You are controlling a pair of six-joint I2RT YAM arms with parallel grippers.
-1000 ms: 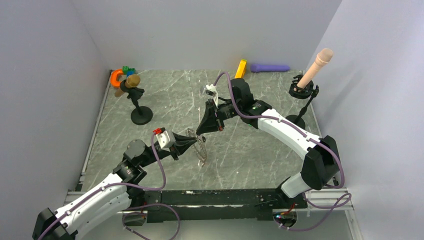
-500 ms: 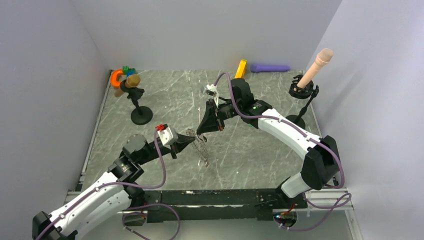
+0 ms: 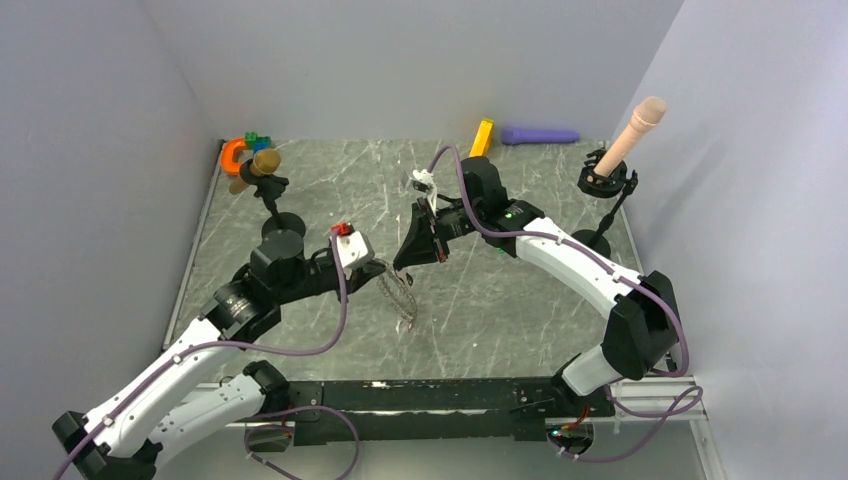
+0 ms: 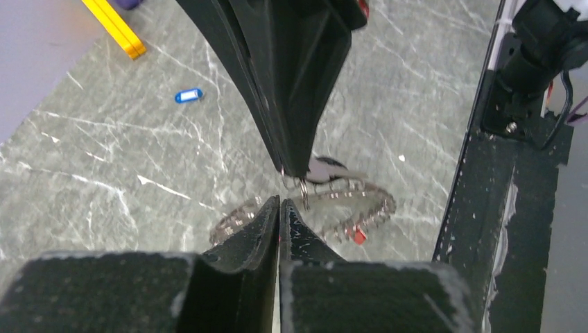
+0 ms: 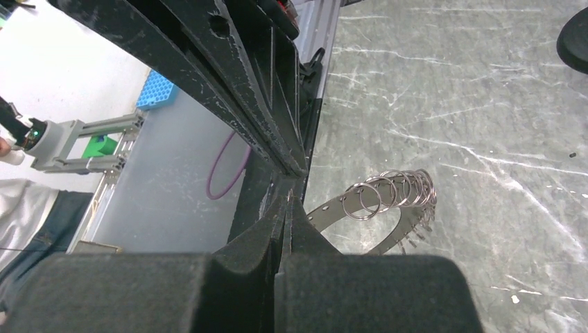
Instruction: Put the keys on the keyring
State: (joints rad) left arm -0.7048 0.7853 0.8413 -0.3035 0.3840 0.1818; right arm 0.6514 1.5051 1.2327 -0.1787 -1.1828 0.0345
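The keyring is a toothed metal band that hangs off the table from my right gripper, which is shut on its top edge. The band carries several wire rings. A red key dangles from the loop, and a grey black-rimmed key sits right at the right fingertips. My left gripper is shut, its tips meeting the band just below the right tips; I cannot see whether they pinch it. A blue key lies alone on the table. No green key shows.
A yellow block and a purple bar lie by the back wall. An orange horseshoe piece and a black stand are at back left. A second stand with a beige cylinder is at back right.
My left gripper has closed beside the keyring, and the left arm's elbow has lifted and swung toward the back left. The right arm and the hanging keyring have stayed in place.
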